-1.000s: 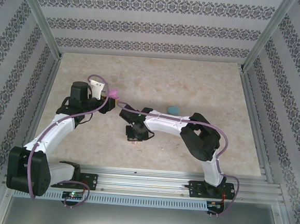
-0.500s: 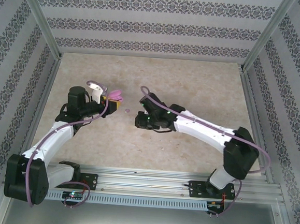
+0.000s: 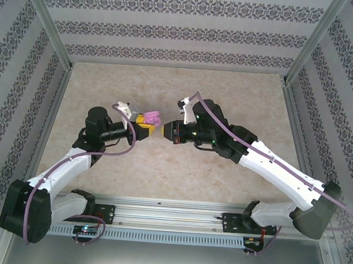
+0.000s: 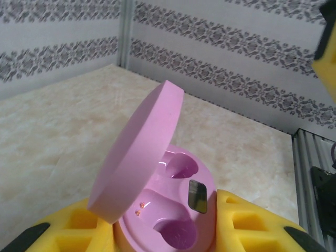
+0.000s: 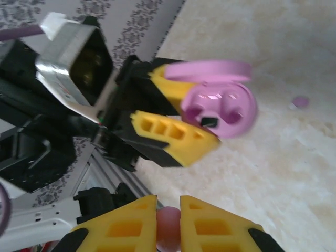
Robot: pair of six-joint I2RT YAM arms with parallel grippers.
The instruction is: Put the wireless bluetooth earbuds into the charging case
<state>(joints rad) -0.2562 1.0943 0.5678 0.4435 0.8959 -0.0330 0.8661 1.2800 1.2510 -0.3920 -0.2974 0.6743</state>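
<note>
Right arm (image 3: 271, 167) has swung in, so with your left claw (image 3: 147, 120) clamped on the open case (image 4: 173, 210) and right claw (image 5: 168, 203) pinching a bud (image 5: 168, 233), square up to a socket (image 4: 181, 165) first.

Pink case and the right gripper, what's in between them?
Nothing. In the top view a short bare gap separates the case, held by the left gripper, from the right gripper, pinching a bud.

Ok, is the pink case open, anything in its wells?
Open: the lid stands hinged up off the pink case; both wells look empty.
</note>
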